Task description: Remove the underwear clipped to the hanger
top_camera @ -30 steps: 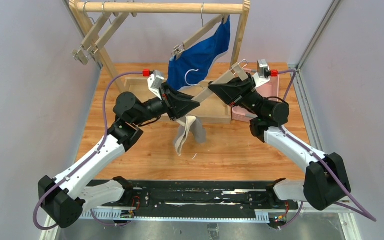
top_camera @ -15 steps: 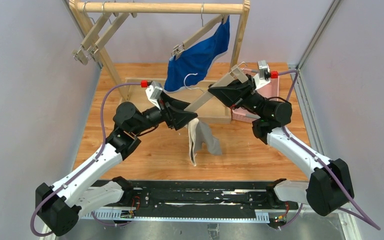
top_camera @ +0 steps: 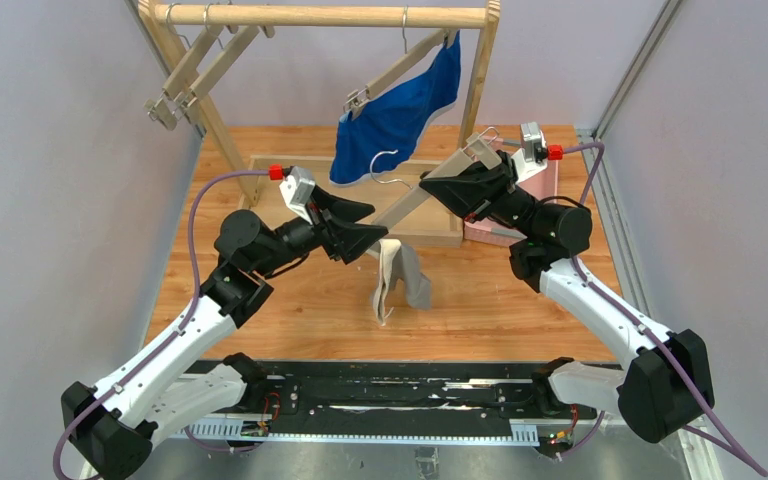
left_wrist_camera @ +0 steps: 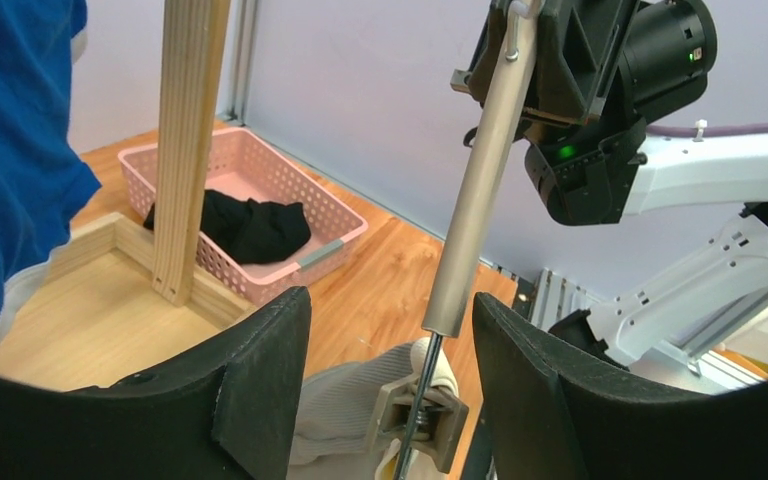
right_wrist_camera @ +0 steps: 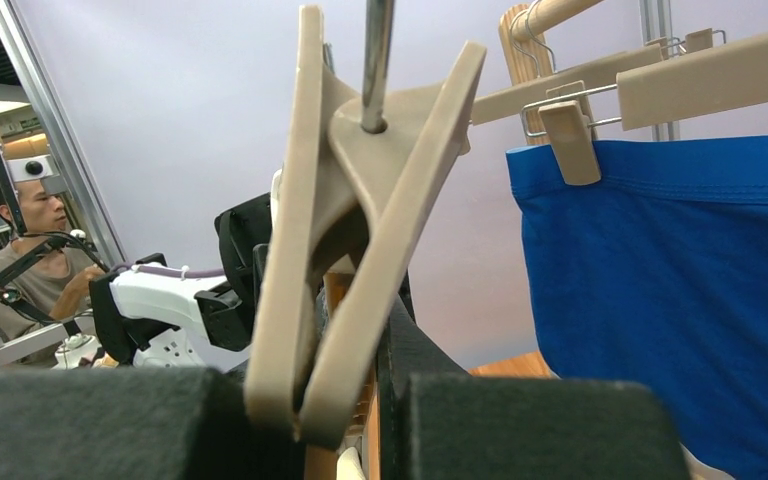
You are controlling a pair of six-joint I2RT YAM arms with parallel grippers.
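Right pincer (top_camera: 440,186) clamps the hanger (top_camera: 402,210); left pincer (top_camera: 376,221) gapes empty beside grey underwear (top_camera: 396,282).

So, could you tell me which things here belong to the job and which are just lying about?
Job: grey underwear clipped to the hanger in the right hand; open left hand beside its clip; blue underwear hanging on the wooden rack; black underwear in the pink basket.
Lying about: two empty hangers; a bystander.

Both arms extended from near edge, converging mid-table. Left gripper (top_camera: 374,221) jaws spread wide. Right gripper (top_camera: 433,186) clamped on hanger (top_camera: 401,209).
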